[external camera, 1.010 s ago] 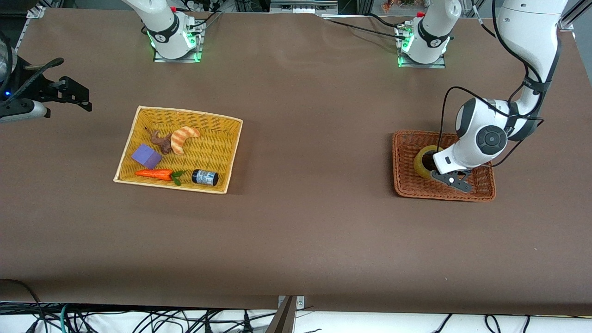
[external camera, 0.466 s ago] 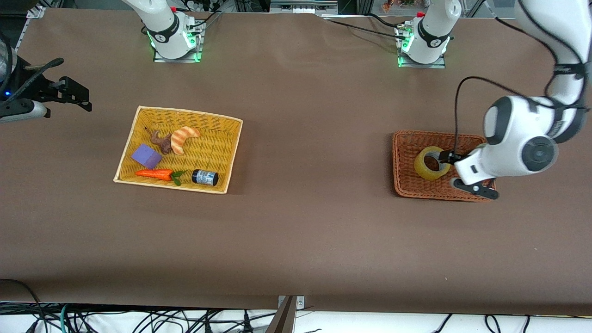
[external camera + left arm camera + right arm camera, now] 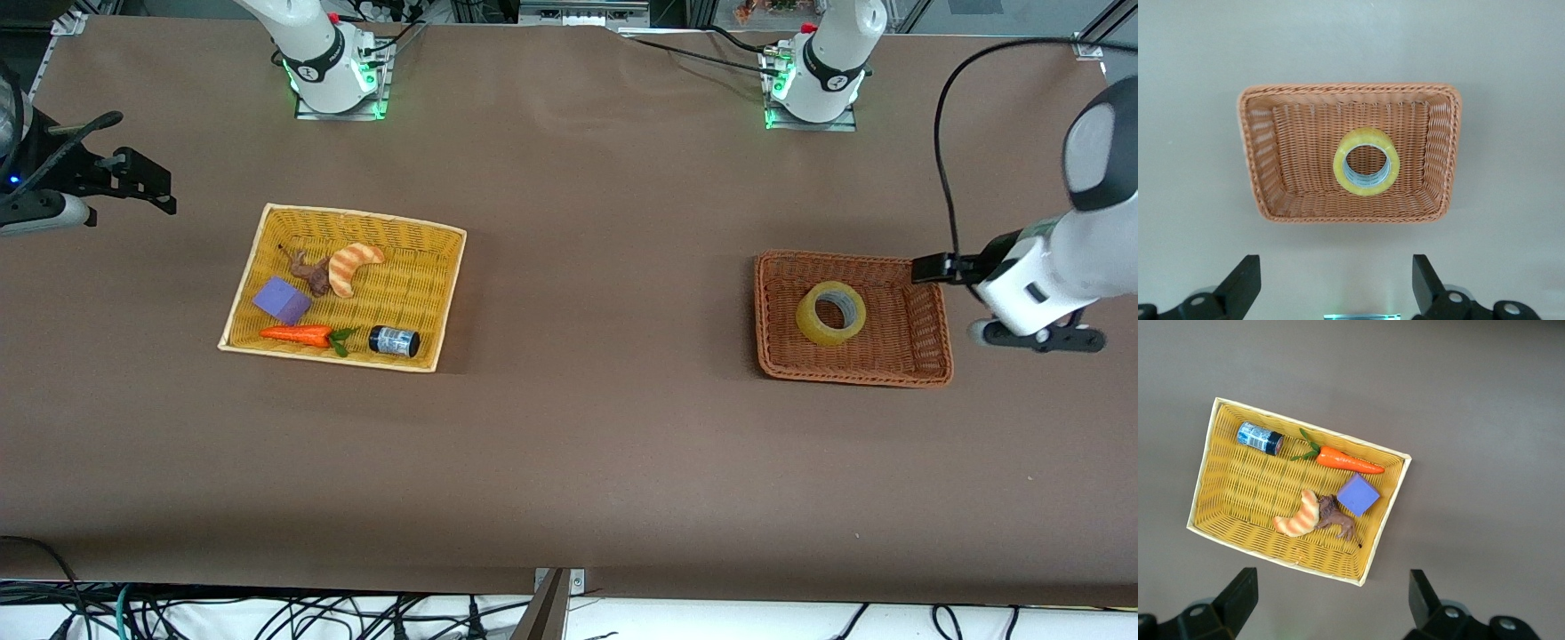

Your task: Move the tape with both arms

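Tape [image 3: 830,313] flat in brown basket [image 3: 772,356], hole up; both pincers [image 3: 1335,288] [image 3: 1330,603] wide open, empty.

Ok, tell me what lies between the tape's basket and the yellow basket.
Nothing: the front view shows only bare brown table between the brown basket holding the tape and the yellow basket.

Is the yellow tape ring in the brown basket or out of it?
In. The yellowish translucent tape ring lies flat on the brown wicker basket's floor, walls all around it, nothing gripping it.
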Tool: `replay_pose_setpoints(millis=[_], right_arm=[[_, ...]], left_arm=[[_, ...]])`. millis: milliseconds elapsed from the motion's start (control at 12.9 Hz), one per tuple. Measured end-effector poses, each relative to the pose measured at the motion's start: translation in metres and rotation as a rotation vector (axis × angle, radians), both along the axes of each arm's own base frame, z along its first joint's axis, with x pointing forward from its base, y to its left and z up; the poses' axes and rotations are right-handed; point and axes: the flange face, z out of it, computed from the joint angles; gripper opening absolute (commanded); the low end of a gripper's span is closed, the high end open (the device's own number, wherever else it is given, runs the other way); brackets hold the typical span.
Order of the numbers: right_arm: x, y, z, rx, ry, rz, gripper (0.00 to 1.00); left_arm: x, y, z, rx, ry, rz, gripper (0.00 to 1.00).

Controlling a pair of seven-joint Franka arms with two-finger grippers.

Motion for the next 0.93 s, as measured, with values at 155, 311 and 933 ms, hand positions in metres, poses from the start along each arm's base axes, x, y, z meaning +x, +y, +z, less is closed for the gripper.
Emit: replay_pose_setpoints(millis=[155,311,933], right_arm=[[0.0,0.0,0.0,0.0,0.0,0.0,1.0],[0.0,0.0,0.0,0.0,0.0,0.0,1.0],[0.0,0.0,0.0,0.0,0.0,0.0,1.0]], left_arm=[[-0.013,-0.001,0.032,0.004,-0.037,0.012,1.0],[-0.023,0.0,0.055,0.004,-0.072,0.015,1.0],[-0.05,-0.001,0.061,-0.059,-0.093,0.028,1.0]])
